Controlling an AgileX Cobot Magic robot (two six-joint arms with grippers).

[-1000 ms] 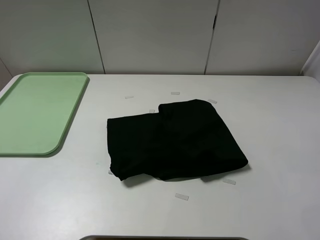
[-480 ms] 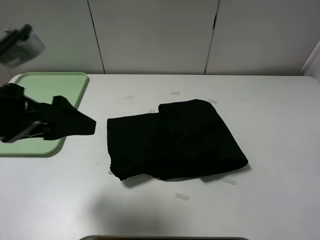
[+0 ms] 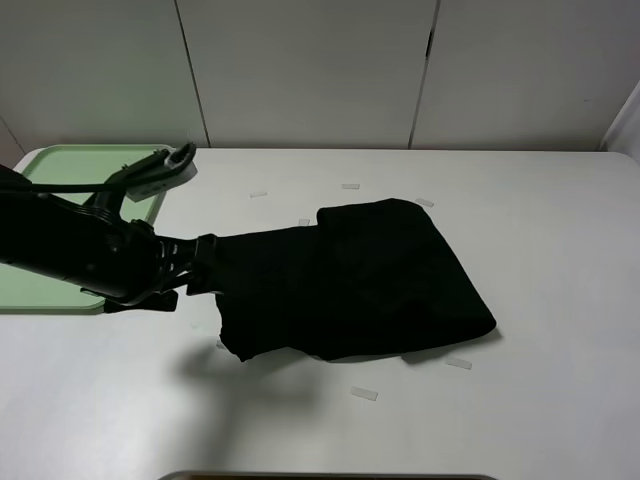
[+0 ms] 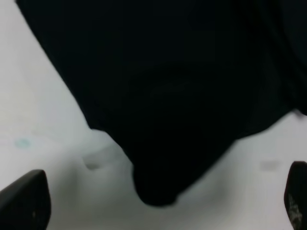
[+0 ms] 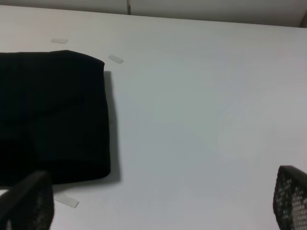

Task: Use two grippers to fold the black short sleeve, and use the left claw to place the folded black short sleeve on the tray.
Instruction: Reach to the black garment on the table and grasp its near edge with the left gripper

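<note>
Black short sleeve (image 3: 360, 275), left claw (image 3: 205, 265) at its edge

A soft black folded short-sleeve shirt (image 5: 53, 115) fills the left of the frame, lying on a flat white tabletop (image 5: 206, 110). Small pale tape strips lie near it: one strip (image 5: 59, 40) at upper left, another (image 5: 115, 59) beside the shirt's upper right corner, a third (image 5: 66, 201) under its lower edge. The right gripper (image 5: 158, 203) shows black fingers (image 5: 290, 196) in both lower corners, spread wide, gripping nothing.
</note>
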